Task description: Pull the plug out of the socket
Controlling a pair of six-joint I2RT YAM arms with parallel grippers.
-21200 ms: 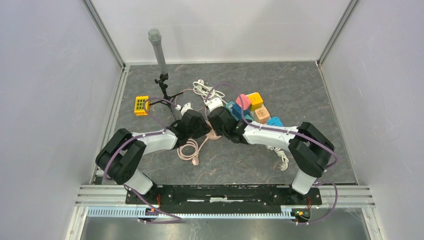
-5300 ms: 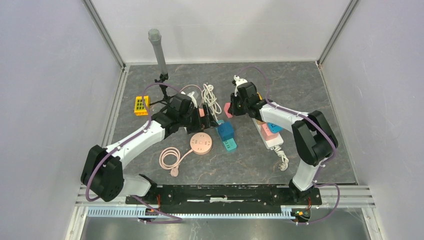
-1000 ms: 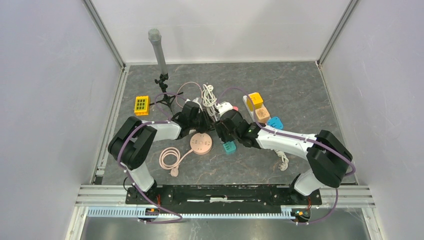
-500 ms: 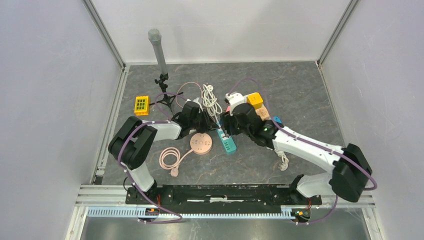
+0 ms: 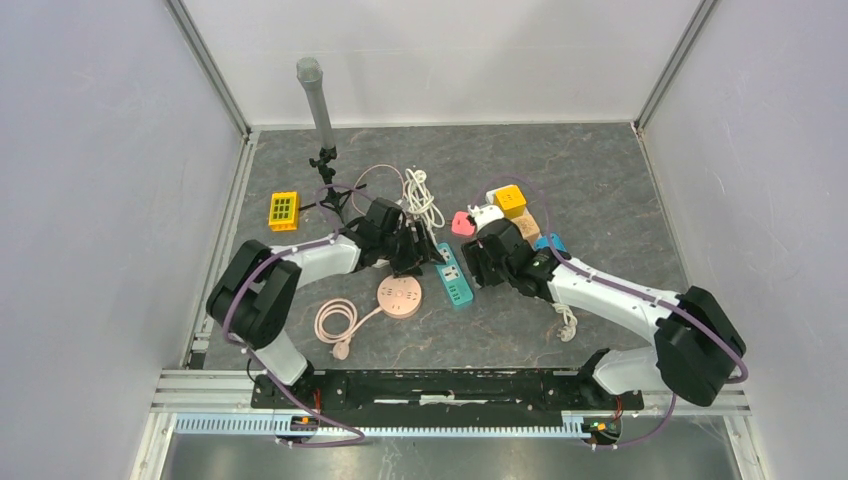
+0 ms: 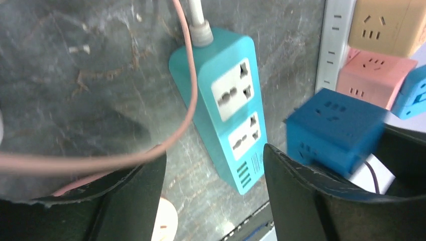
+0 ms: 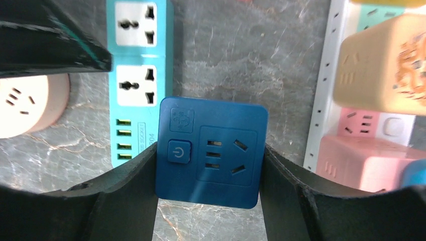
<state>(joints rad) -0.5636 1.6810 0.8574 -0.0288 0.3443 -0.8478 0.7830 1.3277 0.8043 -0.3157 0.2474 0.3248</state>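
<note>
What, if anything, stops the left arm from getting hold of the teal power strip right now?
Probably nothing, so yes: the left gripper hangs open right over the teal power strip. The pink cord along its edge might get caught, and the blue cube in the right gripper sits close.

- The dark blue plastic cube plug (image 7: 213,125) sits face-up, gripped in the right tool (image 7: 210,155), unplugged.
- The teal plastic power strip (image 7: 138,75) lies flat on the desk (image 7: 241,60) just beside it, both sockets empty.

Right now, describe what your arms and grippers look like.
The left arm and right arm have white links, bulky black joints and a purple cable looped alongside. The left gripper and right gripper each have two broad black fingers with scuffed edges.
</note>
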